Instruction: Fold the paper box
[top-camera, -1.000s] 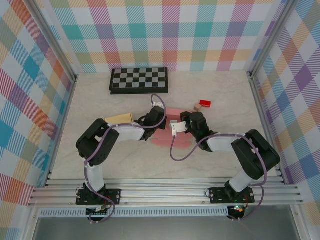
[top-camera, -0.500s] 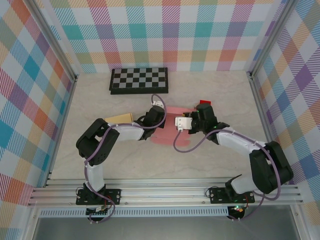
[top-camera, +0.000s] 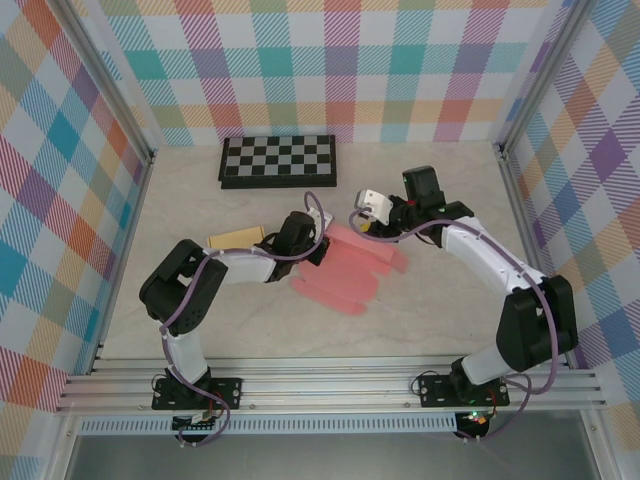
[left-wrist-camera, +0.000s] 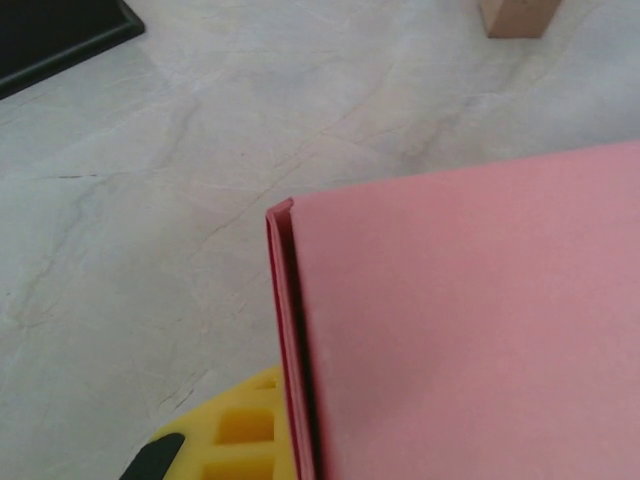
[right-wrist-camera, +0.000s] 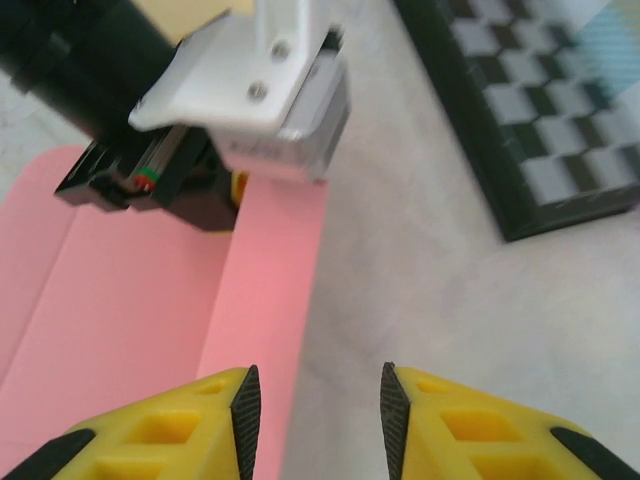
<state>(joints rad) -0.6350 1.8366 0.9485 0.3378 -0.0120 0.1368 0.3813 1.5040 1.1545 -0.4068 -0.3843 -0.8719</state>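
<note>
**While my left pins the box, my right lines up on a flap**

Since my left gripper (top-camera: 316, 244) is closed tight, one yellow finger (left-wrist-camera: 235, 440) against the folded edge of the pink paper box (left-wrist-camera: 460, 320), I treat that side as the anchor. My right gripper (right-wrist-camera: 315, 400) hangs partly open and empty, over the long edge of a narrow flap (right-wrist-camera: 270, 290). The box lies mid-table, well short of the chessboard (top-camera: 278, 160). I should straddle the flap near its crease, close gently, then turn it up slowly, so the sheet cannot slide or tear.
</note>
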